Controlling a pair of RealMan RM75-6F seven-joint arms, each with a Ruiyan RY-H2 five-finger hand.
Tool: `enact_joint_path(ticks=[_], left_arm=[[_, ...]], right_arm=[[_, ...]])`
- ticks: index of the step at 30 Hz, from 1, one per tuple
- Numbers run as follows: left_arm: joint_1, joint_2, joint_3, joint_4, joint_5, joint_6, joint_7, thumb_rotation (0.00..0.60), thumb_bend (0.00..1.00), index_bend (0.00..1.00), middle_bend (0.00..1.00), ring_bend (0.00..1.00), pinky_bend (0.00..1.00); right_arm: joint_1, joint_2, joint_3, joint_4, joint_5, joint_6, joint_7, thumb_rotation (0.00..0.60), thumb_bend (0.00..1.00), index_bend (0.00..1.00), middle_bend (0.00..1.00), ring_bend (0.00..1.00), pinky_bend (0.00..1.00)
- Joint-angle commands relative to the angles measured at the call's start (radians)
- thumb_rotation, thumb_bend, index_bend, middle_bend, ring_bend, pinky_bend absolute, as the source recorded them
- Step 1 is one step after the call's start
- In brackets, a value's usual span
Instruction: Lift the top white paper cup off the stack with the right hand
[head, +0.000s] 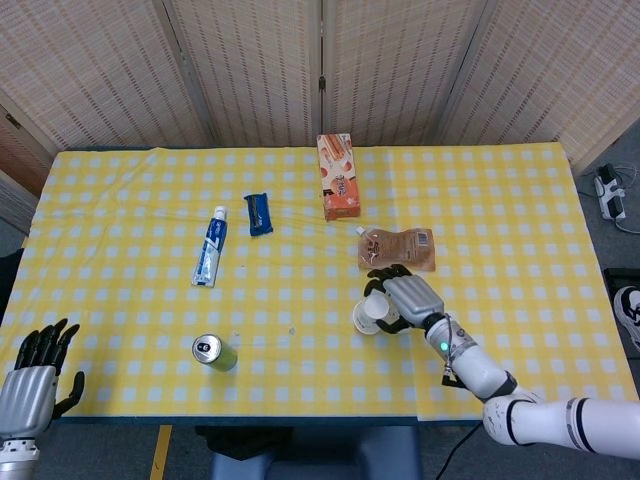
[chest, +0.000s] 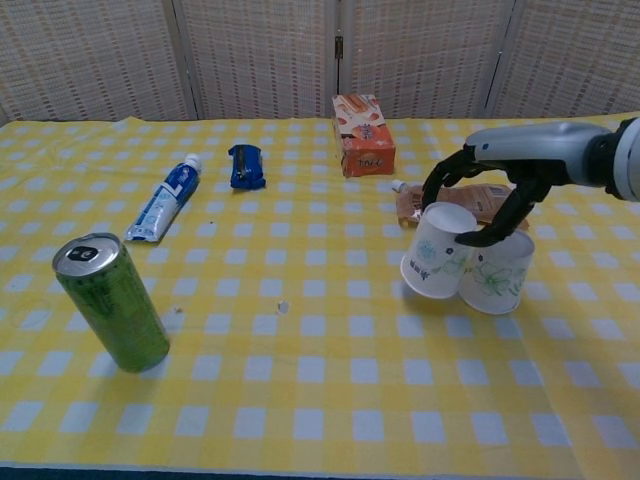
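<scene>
**Right hand holds one white cup beside the other**

Far left, at about eight o'clock off the table's near edge, the left hand (head: 35, 375) hangs with its dark fingers spread, holding nothing; it shows only in the head view. On the yellow-and-white checked tablecloth (chest: 300, 400) a green aluminium drink can (chest: 110, 302) stands upright near the front left; up from it, toward eleven o'clock, lies a blue-and-white toothpaste tube (chest: 167, 200); just right of that a small dark-blue snack wrapper (chest: 245, 166); at twelve o'clock, near the far edge, an orange cardboard carton (chest: 362, 134); below and right of it a flat brown spouted pouch (chest: 445, 203). At about three o'clock from the table's middle the right hand (chest: 492, 190) curls its dark fingers round the base of an upside-down white paper cup (chest: 434, 251), thumb on one side, fingers on the other; the cup is tilted, its rim low to the cloth; whether it touches I cannot tell. Immediately right of it, touching or nearly so, a second white paper cup with a green leaf print (chest: 494, 273) sits upside down on the cloth.
</scene>
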Motion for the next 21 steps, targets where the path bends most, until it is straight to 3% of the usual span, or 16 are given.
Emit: enact_joint_path(ticks=[1, 21], left_arm=[[-0.001, 0.000, 0.000, 0.001, -0.001, -0.003, 0.000, 0.600, 0.56, 0.13, 0.07, 0.04, 0.00], [0.001, -0.005, 0.000, 0.019, -0.007, -0.009, -0.017, 0.600, 0.56, 0.13, 0.07, 0.04, 0.00]], right_arm=[[0.008, -0.016, -0.007, 0.015, 0.008, -0.001, -0.008, 0.600, 0.39, 0.37, 0.16, 0.11, 0.03], [0.035, -0.069, -0.022, 0.071, 0.044, 0.008, -0.034, 0.600, 0.39, 0.36, 0.16, 0.11, 0.03]])
